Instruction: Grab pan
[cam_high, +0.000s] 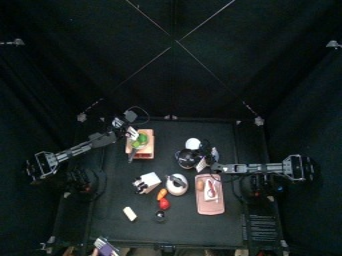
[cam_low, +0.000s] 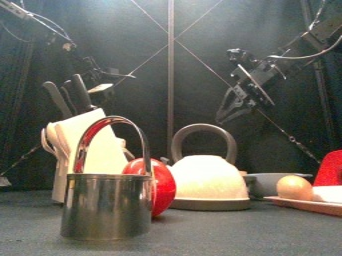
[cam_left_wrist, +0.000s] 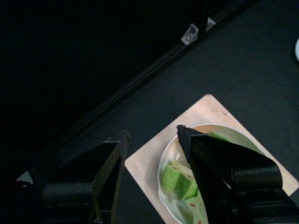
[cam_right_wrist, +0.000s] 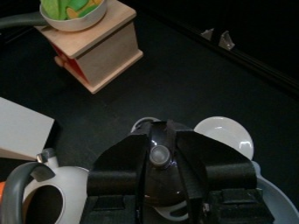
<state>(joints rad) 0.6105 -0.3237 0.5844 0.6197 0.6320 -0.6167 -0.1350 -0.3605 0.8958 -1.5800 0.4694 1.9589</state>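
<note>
The left gripper is spread wide and holds nothing; it hangs over a single pan of green and yellow pieces that sits on one pale wooden box near the table's back left. The right gripper is low over the table's middle right. It is about half open. Just under it lies the one dark pot, seen with its lid knob (the front view shows a pale grey edge between kettle and tray). One white bowl sits just beyond the gripper. Farther out there is one pale kettle with a hooped handle, one red apple, one metal cup, one white knife block and one pink tray. Both the front and top views show the round tan thing on the tray, while only the top view shows both arms reaching in.
</note>
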